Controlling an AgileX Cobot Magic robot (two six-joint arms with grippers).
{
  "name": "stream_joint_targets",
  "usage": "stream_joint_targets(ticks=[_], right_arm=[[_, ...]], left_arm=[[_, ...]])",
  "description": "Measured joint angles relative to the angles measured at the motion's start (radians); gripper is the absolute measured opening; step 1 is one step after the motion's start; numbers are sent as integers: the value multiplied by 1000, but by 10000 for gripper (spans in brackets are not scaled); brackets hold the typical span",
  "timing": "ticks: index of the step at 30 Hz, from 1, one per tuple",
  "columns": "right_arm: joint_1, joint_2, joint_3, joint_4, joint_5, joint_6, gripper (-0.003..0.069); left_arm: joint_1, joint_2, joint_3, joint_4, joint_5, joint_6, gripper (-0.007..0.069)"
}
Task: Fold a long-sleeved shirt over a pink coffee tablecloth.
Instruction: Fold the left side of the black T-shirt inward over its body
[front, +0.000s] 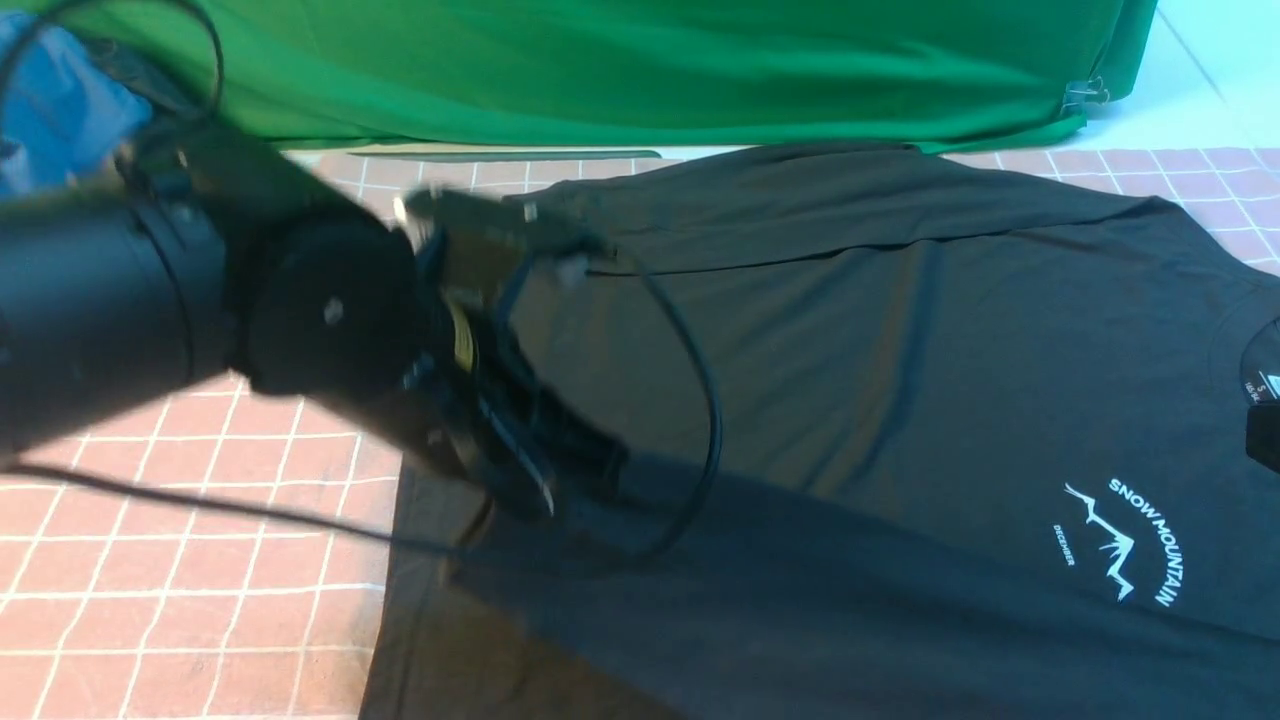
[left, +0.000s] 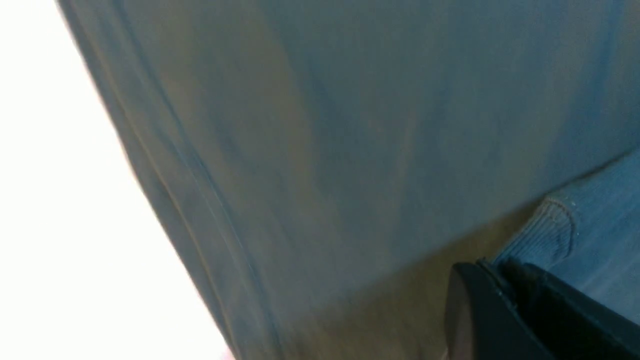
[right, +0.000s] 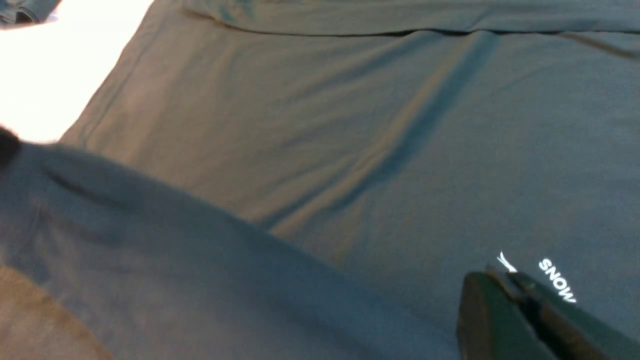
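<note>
1. While the left arm hangs over its left side, I see the long-sleeved shirt (front: 900, 350) spread on the pink coffee tablecloth (front: 200, 560), with the print (front: 1125, 545) face up at right.
2. Left gripper (left: 487, 280): jaws look closed, tip at the ribbed cuff (left: 555, 230). I can't tell whether cloth is pinched.
3. Right gripper (right: 492, 282): jaws together, most likely holding something, beside the print.

The long-sleeved shirt (front: 850, 350) is black with a small white print. The tablecloth (front: 180, 560) is dusty pink, gridded in thin white lines. The backdrop fabric (front: 600, 70) is plain green.
</note>
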Motion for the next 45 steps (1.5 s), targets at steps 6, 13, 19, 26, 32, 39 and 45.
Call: stream_joint_targets(ticks=[6, 13, 19, 26, 32, 39, 45], right_arm=[[0, 0, 0, 0, -5, 0, 57], [0, 0, 0, 0, -5, 0, 69], [0, 0, 0, 0, -5, 0, 71], [0, 0, 0, 0, -5, 0, 71], [0, 0, 0, 0, 9, 0, 71], [0, 62, 0, -13, 165, 33, 71], [0, 223, 0, -23, 240, 42, 75]], left_arm=[[84, 59, -48, 25, -46, -9, 46], [186, 141, -78, 33, -133, -9, 46], [241, 208, -96, 51, -199, 7, 46], [249, 262, -96, 129, -282, 26, 46], [253, 289, -96, 208, -385, 26, 46], [253, 308, -96, 225, -411, 26, 58], [253, 308, -96, 254, -424, 10, 222]])
